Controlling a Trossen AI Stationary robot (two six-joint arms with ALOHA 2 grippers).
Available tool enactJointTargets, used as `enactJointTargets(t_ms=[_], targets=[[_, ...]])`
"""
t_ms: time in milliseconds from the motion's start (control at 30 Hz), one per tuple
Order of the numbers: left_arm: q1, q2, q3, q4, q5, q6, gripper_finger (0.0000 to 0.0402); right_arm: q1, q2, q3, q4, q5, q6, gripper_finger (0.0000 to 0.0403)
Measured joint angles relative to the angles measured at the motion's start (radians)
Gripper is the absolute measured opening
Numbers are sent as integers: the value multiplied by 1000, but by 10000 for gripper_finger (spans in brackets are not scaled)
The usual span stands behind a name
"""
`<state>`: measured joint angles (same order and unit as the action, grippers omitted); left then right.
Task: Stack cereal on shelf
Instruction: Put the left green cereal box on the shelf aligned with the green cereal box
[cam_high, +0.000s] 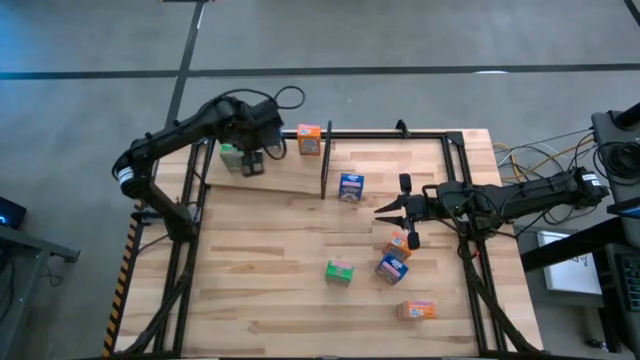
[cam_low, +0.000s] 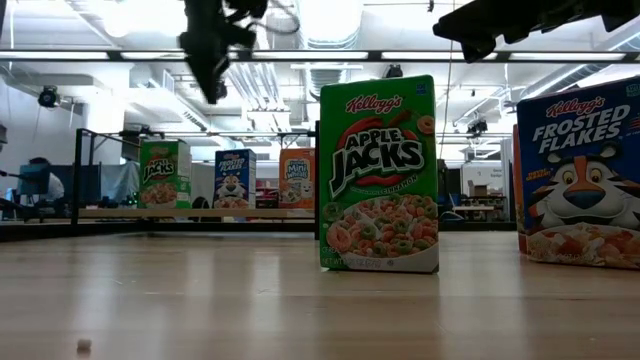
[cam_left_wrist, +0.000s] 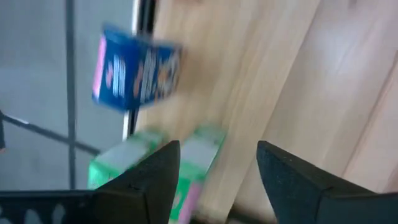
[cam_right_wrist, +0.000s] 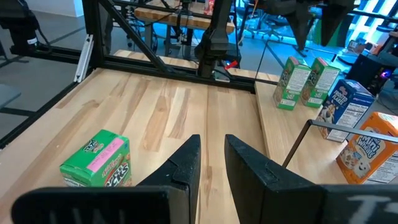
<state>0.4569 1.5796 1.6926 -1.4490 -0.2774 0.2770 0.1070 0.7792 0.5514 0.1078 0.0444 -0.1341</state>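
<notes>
Closest to the table-level camera stands a green Apple Jacks cardboard box (cam_low: 378, 175), upright on the pale wooden tabletop (cam_low: 200, 300). A blue Frosted Flakes cardboard box (cam_low: 580, 175) stands near it at the right edge. Both look to me like stock waiting its turn. Far behind, the light plank shelf with its thin black frame (cam_low: 120, 213) carries a green, a blue and an orange box in a row, faces forward like a shop display.

From above, the left gripper (cam_high: 250, 165) hangs over the shelf's left end, just beside the shelved green boxes (cam_high: 231, 155). An orange cardboard box (cam_high: 309, 139) stands by the shelf's back rail. A small blue box (cam_high: 351, 187) sits just past the black upright divider rod (cam_high: 325, 160). The right gripper (cam_high: 385, 209) waits over mid-table, near the loose boxes, which I take to be its supply.

Past the left wrist, the two dark fingers (cam_left_wrist: 155, 180) are about half open with nothing between them, and the green boxes lie directly below. I judge this arm is placing or squaring up that pair, but which of the two I cannot say. A blurred blue box sits by the frame beyond.

Past the right wrist, the fingers are drawn nearly together and empty. A green box rests on the tabletop close ahead, a likely next pick. The shelf's greens, blue and orange line up farther off.
</notes>
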Motion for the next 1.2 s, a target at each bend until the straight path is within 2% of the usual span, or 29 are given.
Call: enactJointTargets(t_ms=[200,333,467,700,900,1200], targets=[[-98,2,-32,124,0,-228,170,0,0,0,0,0,1,63],[-128,9,-81,138,-5,-306,155,0,0,0,0,0,1,63],[-129,10,-164,149,-94,-347,142,0,0,0,0,0,1,63],[-89,10,-320,231,-211,-374,123,0,0,0,0,0,0,63],[-21,10,-437,352,-230,-391,110,0,0,0,0,0,1,63],[38,10,-524,368,-264,-391,98,0,0,0,0,0,0,63]])
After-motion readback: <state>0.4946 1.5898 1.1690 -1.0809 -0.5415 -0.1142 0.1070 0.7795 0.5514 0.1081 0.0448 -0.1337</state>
